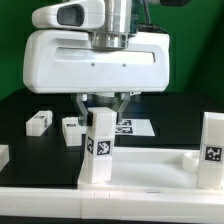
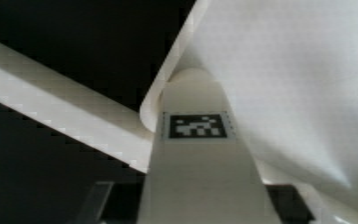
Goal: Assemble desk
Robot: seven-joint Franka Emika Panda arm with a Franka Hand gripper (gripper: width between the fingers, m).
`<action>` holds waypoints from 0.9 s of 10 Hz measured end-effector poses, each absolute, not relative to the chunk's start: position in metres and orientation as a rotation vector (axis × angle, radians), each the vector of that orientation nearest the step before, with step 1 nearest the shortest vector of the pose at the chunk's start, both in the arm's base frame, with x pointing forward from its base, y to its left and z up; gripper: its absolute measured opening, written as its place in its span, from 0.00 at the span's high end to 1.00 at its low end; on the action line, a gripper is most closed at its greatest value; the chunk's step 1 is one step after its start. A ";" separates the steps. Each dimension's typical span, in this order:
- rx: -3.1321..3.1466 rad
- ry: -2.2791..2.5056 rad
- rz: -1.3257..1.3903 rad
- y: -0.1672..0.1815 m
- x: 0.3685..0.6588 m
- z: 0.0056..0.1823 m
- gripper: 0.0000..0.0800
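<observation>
1. The fingers [image 1: 87, 106] are drawn in narrow and clamped on the top end of the upright leg [image 1: 100, 160], one dark finger on each side. In the wrist view the upright leg [image 2: 197, 175] fills the gap between them.
2. The upright leg stands vertical directly below the fingers. Its foot meets the tabletop panel [image 1: 150, 172] near that panel's corner at the exterior view's left. Cannot tell whether it is fully seated in a socket.
3. The tag [image 1: 101, 147] on the upright leg is a square black-and-white block pattern in a white border, partway down from the fingers. The wrist view shows another tag on the leg's back face. It is too blurred to decode, and no letters can be read.
4. The tabletop panel lies flat on the bench [image 1: 20, 108], below the fingers, and runs from under them toward the exterior view's right. In the wrist view it is the broad white surface [image 2: 309, 90] past the leg's far end.
5. The second leg [image 1: 212, 135] stands upright on the panel, well apart from the fingers at the exterior view's right. The second tag [image 1: 213, 154] is the same kind of pattern.
6. A loose leg [image 1: 40, 122] and the other loose leg [image 1: 72, 128] lie on the bench at the exterior view's left of the fingers. Both carry dark markings too small to read.
7. The marker board [image 1: 135, 127] lies flat behind the fingers, partly hidden by the upright leg. Several printed squares show on it.
</observation>
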State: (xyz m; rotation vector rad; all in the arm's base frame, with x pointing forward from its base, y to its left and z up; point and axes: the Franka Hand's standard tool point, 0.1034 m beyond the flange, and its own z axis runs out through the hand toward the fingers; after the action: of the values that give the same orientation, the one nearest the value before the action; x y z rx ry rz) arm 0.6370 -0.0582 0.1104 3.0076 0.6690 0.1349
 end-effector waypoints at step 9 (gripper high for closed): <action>3.078 -0.531 0.181 -0.061 0.636 0.110 0.64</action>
State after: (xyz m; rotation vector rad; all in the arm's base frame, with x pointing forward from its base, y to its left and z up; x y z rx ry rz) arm 0.6364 -0.0611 0.1096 3.0781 -0.5307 0.1805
